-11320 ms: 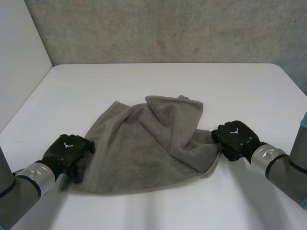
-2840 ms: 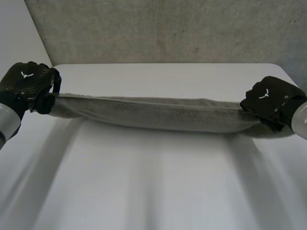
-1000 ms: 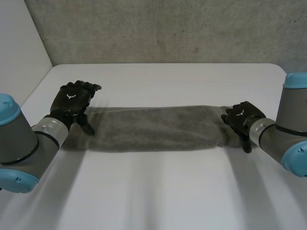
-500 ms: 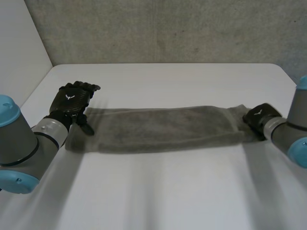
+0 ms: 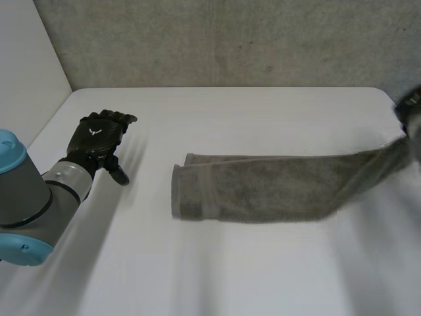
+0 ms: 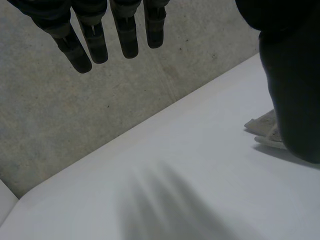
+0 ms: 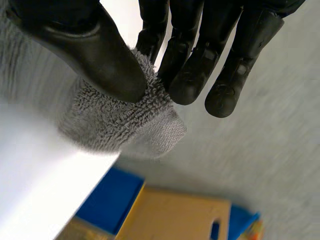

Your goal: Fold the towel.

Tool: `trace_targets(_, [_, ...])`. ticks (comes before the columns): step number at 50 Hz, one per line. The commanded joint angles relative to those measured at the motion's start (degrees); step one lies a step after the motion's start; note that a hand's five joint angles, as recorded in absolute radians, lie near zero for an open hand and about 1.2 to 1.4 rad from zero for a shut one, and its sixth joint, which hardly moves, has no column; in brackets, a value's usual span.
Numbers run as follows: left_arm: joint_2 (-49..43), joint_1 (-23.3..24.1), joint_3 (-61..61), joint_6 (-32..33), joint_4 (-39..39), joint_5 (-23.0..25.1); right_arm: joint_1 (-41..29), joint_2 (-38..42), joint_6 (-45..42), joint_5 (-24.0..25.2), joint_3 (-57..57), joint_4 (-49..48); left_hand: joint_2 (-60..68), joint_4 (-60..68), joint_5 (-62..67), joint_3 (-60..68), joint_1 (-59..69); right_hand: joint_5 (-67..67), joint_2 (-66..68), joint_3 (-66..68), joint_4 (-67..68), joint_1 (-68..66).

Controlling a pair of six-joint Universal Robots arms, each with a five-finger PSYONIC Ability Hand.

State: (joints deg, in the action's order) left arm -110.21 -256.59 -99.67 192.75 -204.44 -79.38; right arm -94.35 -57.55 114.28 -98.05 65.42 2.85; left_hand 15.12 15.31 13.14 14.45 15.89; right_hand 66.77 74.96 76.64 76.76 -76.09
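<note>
The grey towel (image 5: 263, 187) lies on the white table (image 5: 230, 270) as a long folded strip. Its right end rises off the table toward my right hand (image 5: 412, 104) at the table's far right edge. In the right wrist view the thumb (image 7: 95, 55) and fingers (image 7: 185, 75) pinch that towel end (image 7: 125, 125). My left hand (image 5: 99, 135) rests over the table's left part with fingers straight, a clear gap away from the towel's left end (image 5: 187, 191). Its wrist view shows straight fingers (image 6: 95, 40) and a corner of the towel (image 6: 265, 127) beside the thumb.
A grey wall (image 5: 230, 39) closes the back of the table and a white panel (image 5: 26, 85) its left side. Past the table's right edge, under my right hand, are a blue thing (image 7: 110, 200) and a wooden board (image 7: 170, 217).
My right hand has pulled the towel to the right and lifted its right end. The towel's left end has slid away from my left hand, which stayed in place.
</note>
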Motion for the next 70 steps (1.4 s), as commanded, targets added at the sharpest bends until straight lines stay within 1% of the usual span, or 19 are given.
trace_targets(1, [0.09, -0.05, -0.26, -0.01, 0.0, 0.02, -18.98, -4.41, 6.22, 5.66, 2.77, -8.9, -3.73, -3.92, -11.75, -3.06, -4.5, 3.23, 5.04, 3.36, 3.24, -3.91])
trace_targets(2, [0.09, -0.05, -0.26, -0.01, 0.0, 0.02, -19.02, -4.41, 6.22, 5.68, 2.78, -8.92, -3.73, -3.92, -11.75, -3.06, -4.5, 3.23, 5.04, 3.36, 3.24, -3.91])
trace_targets(4, [0.09, 0.03, -0.34, -0.01, 0.0, -0.07, -25.76, -4.41, 7.19, 9.44, 4.8, -9.97, -3.9, -4.08, -11.91, -3.22, -4.67, 3.23, 5.04, 3.36, 3.24, -3.91])
trace_targets(8, [0.0, 0.03, -0.35, -0.01, 0.0, 0.02, -31.92, -3.28, 6.75, 12.87, 6.82, -10.58, -3.9, -4.08, -11.91, -3.22, -4.67, 3.23, 5.04, 3.36, 3.24, -3.91])
trace_targets(12, [0.0, 0.21, -0.35, 0.08, 0.0, 0.1, -38.96, 2.77, 6.57, 14.55, 8.32, -12.51, -3.9, -4.08, -11.91, -3.22, -4.67, 3.23, 5.04, 3.36, 3.24, -3.91])
trace_targets(21, [0.0, 0.39, -0.35, 0.08, 0.0, 0.1, -42.14, 6.49, 7.37, 14.9, 9.64, -14.8, -3.9, -4.08, -11.91, -3.22, -4.67, 2.12, 3.93, 2.24, 2.12, -2.8])
trace_targets(23, [0.0, 0.39, -0.52, 0.17, -0.09, 0.19, -41.62, 5.96, 8.67, 14.9, 10.25, -15.94, -3.9, -4.08, -11.91, -3.22, -4.67, -47.41, -45.6, -47.28, -47.41, 46.73])
trace_targets(24, [0.0, 0.3, -0.61, 0.17, -0.09, 0.19, -41.61, 5.96, 8.68, 14.9, 10.25, -15.95, -3.9, -4.08, -11.91, -3.22, -4.67, -47.67, -45.86, -47.55, -47.67, 46.99])
trace_targets(25, [0.0, 0.3, -0.7, 0.17, -0.09, 0.19, -41.35, 5.35, 9.99, 14.9, 10.86, -16.29, -3.9, -4.08, -11.91, -3.22, -4.67, -61.66, -59.85, -61.54, -61.66, 60.98])
trace_targets(28, [0.0, 0.39, -0.7, 0.17, -0.09, 0.19, -40.21, 1.33, 14.72, 14.82, 11.83, -16.3, -3.9, -4.09, -11.92, -3.23, -4.67, -66.77, -64.96, -66.64, -66.76, 66.09])
trace_targets(29, [0.0, 0.39, -0.7, 0.17, -0.09, 0.19, -40.21, 1.3, 14.75, 14.82, 11.84, -16.3, -3.9, -4.08, -11.91, -3.22, -4.67, -66.77, -64.96, -66.64, -66.76, 66.09])
trace_targets(31, [0.0, 0.47, -0.7, 0.17, -0.09, 0.19, -35.66, -3.6, 21.39, 14.47, 13.06, -15.6, -3.9, -4.08, -11.91, -3.22, -4.67, -66.77, -64.96, -66.64, -66.76, 66.09])
trace_targets(34, [0.0, 0.56, -0.79, 0.26, -0.09, 0.19, -33.0, -5.47, 24.77, 14.46, 13.86, -15.24, -3.9, -4.08, -11.91, -3.22, -4.67, -66.77, -64.96, -66.64, -66.76, 66.09])
trace_targets(36, [0.0, 0.74, -0.79, 0.17, -0.09, 0.19, -28.89, -8.18, 30.11, 14.64, 15.87, -13.76, -3.9, -4.08, -11.91, -3.22, -4.67, -66.77, -64.96, -66.64, -66.76, 66.09])
trace_targets(39, [0.09, 0.91, -0.79, 0.17, -0.09, 0.1, -25.81, -10.03, 32.41, 15.43, 18.5, -10.95, -3.9, -4.08, -11.91, -3.22, -4.67, -66.77, -64.96, -66.64, -66.76, 66.09])
trace_targets(48, [0.35, 3.02, -0.87, 0.08, 0.0, 0.02, -16.56, -10.48, 30.83, 18.68, 26.87, -6.72, -3.9, -4.08, -11.91, -3.22, -4.67, -64.66, -62.85, -64.54, -64.66, 63.99])
trace_targets(53, [0.35, 3.55, -1.22, 0.17, 0.0, 0.1, -12.62, -10.04, 28.38, 20.61, 32.48, -8.21, -3.9, -4.08, -11.91, -3.22, -4.67, -49.39, -47.58, -49.27, -49.39, 48.72])
trace_targets(63, [0.26, 3.55, -1.31, 0.17, 0.0, 0.1, -11.38, -7.75, 27.76, 21.23, 33.72, -9.79, -3.9, -4.08, -11.91, -3.22, -4.67, -46.51, -44.7, -46.38, -46.51, 45.83])
trace_targets(70, [0.18, 3.46, -1.58, 0.26, -0.09, 0.19, -11.55, -6.96, 27.76, 21.06, 34.34, -11.9, -3.9, -4.08, -11.91, -3.22, -4.67, -29.34, -27.53, -29.22, -29.34, 28.66])
